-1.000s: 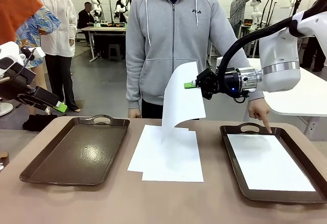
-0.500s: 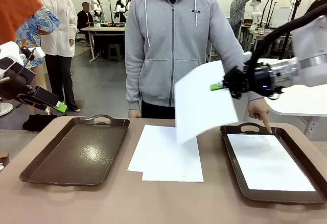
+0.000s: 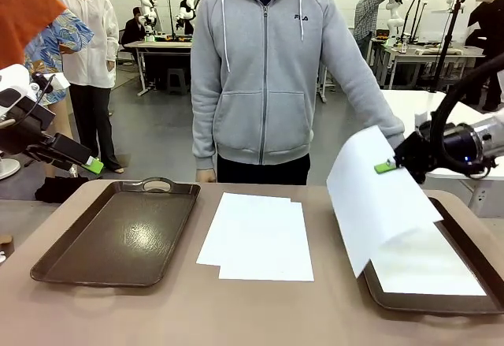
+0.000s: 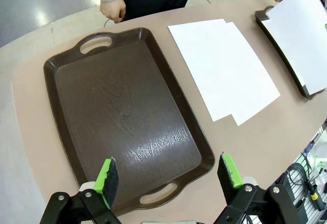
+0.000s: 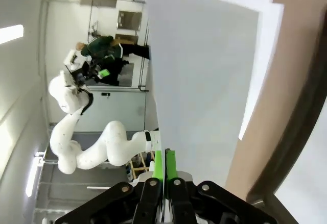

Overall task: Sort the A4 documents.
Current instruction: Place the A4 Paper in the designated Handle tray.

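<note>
Over the right tray, right gripper pinches an A4 document.

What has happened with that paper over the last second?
The right gripper, shut on a sheet, swung it rightward and lower, from above the middle stack to over the right tray. The left gripper stayed open and still; the stack and left tray did not move.

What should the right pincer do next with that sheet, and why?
Probably lower the sheet until it lies flat in the right tray. The right pincer is shut on one edge of a white sheet, which hangs tilted over that tray's left side and is not yet resting in it, while another sheet lies flat inside.
</note>
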`<state>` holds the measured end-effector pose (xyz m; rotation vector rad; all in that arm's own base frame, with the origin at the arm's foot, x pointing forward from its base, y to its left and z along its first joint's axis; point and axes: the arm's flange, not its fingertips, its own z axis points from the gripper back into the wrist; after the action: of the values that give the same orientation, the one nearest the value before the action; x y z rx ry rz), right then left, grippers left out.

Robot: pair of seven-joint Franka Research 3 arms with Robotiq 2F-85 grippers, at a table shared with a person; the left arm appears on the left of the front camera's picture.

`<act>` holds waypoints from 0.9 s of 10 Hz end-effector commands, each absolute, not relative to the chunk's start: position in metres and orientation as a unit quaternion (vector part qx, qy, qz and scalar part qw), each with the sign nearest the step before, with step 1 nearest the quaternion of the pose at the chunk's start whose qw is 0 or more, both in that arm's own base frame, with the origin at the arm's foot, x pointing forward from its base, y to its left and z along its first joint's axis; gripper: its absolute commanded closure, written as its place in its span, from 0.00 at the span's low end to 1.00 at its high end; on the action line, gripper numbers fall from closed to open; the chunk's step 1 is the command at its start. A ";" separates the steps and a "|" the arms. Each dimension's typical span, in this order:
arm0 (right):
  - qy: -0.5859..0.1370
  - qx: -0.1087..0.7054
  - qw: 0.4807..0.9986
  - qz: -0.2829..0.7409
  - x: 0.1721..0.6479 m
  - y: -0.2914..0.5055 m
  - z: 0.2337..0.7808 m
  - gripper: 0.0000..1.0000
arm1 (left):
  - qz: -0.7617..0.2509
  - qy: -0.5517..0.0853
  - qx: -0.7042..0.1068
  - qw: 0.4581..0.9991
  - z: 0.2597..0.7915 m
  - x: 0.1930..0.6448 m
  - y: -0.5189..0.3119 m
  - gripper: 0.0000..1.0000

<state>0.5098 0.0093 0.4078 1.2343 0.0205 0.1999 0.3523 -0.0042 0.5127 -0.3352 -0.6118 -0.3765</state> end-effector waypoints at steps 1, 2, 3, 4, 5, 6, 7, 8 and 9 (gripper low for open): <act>0.040 0.590 0.803 0.073 0.529 -0.015 0.377 0.99 | -0.183 -0.297 -0.168 0.922 0.511 0.353 -0.003 0.00; 0.042 0.597 0.799 0.063 0.529 -0.025 0.366 0.99 | -0.183 -0.297 -0.168 0.922 0.511 0.353 -0.003 0.00; 0.044 0.597 0.798 0.068 0.529 -0.037 0.355 0.99 | -0.183 -0.297 -0.168 0.922 0.511 0.353 -0.003 0.00; 0.040 0.577 0.813 0.065 0.530 -0.050 0.346 0.99 | -0.183 -0.297 -0.168 0.922 0.511 0.353 -0.003 0.00; 0.042 0.556 0.828 0.063 0.529 -0.062 0.339 0.99 | -0.183 -0.297 -0.168 0.922 0.511 0.353 -0.003 0.00; 0.046 0.536 0.841 0.061 0.526 -0.070 0.335 0.99 | -0.183 -0.297 -0.168 0.922 0.511 0.353 -0.003 0.00; 0.049 0.501 0.862 0.056 0.525 -0.075 0.330 0.99 | -0.183 -0.297 -0.168 0.922 0.511 0.353 -0.003 0.00; 0.048 0.470 0.880 0.057 0.525 -0.077 0.328 0.99 | -0.183 -0.297 -0.168 0.922 0.511 0.353 -0.003 0.00; 0.032 0.453 0.889 0.058 0.526 -0.078 0.329 0.99 | -0.183 -0.297 -0.168 0.922 0.511 0.353 -0.003 0.00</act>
<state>0.5273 -0.0856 0.3264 1.0027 0.0908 0.1179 0.3523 -0.0042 0.5127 -0.3351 -0.6117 -0.3765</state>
